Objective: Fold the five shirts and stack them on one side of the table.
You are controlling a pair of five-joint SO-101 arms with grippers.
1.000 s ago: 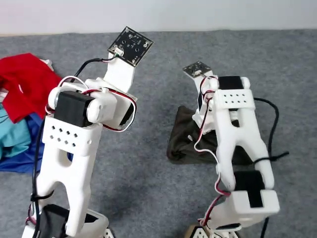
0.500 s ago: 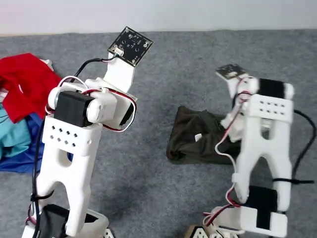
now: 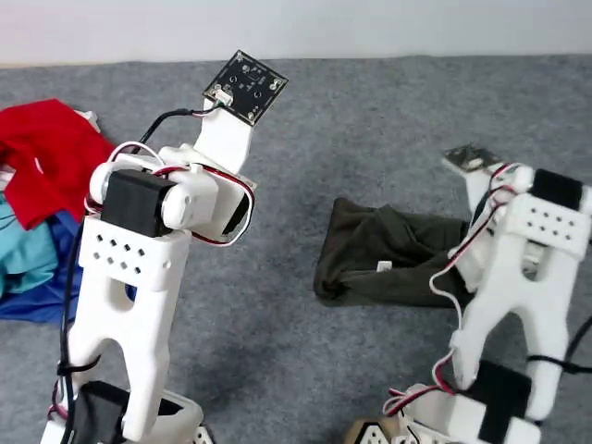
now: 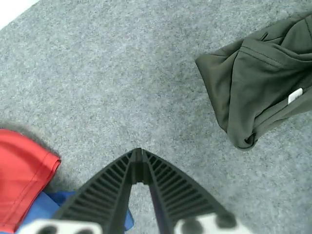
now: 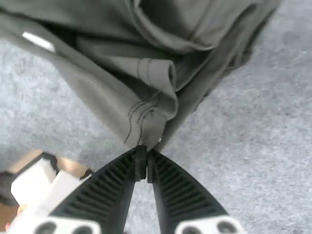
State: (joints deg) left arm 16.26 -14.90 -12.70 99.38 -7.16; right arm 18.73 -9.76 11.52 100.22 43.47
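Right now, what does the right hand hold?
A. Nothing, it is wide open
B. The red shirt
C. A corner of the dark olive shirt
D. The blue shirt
C: in the right wrist view the right hand is shut on a corner of the dark olive shirt, and the cloth gathers into its tips.

My right arm swings away from above the dark olive shirt and now stands well toward the right side of the table, no longer hanging over the middle of the cloth as it did a second ago. With the right gripper pinched on the shirt's hem, the upper folds are drawn rightward along with it. More of the shirt lies uncovered than before, and its small white label has slid a little to the right.
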